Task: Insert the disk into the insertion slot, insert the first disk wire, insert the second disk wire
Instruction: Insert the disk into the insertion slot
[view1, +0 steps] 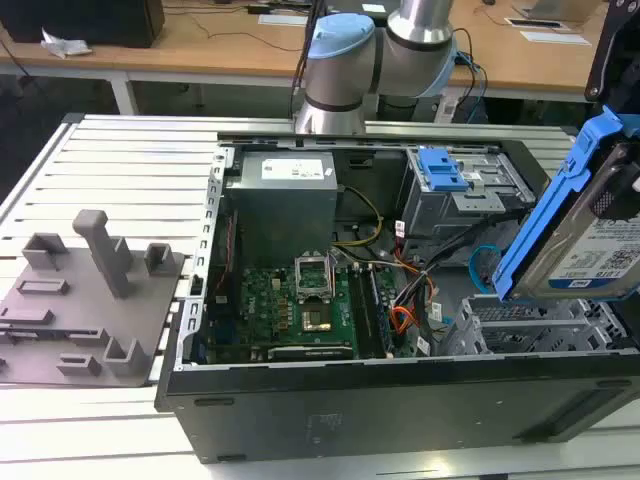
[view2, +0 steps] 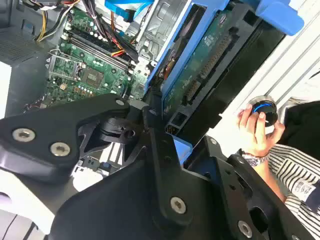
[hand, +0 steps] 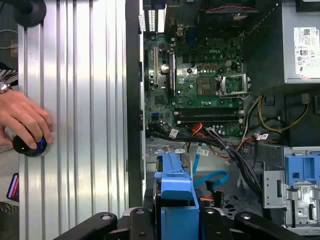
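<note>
In the exterior view, the silver rectangular disk (view1: 585, 235), with its white label and bright blue plastic carrier, hangs tilted on edge at about three o'clock of the open black computer case (view1: 400, 410). The dark gripper (view1: 627, 190) has its fingers closed on the disk at the exterior view's right edge. The grey perforated sheet-metal insertion slot (view1: 530, 325) lies at about seven o'clock of the disk, just below it. The thin light-blue looping second disk wire (view1: 483, 262) sits at nine o'clock of the disk. The red and orange first disk wire (view1: 403, 318) lies at nine o'clock of the slot, beside the green motherboard (view1: 290, 300).

In the second wrist view, the disk's green circuit-board side (view2: 200, 75) runs between the black gripper links. A person's hand (view2: 255, 127) rests on a round black knob (view2: 263, 110) with a blue ring.

In the first wrist view, the disk's blue carrier (hand: 175, 187) sits clamped between the gripper's links over the case, with the second disk wire (hand: 212, 178) just beside it. The hand (hand: 22, 117) covers the knob on the ribbed aluminium table (hand: 85, 125).
</note>
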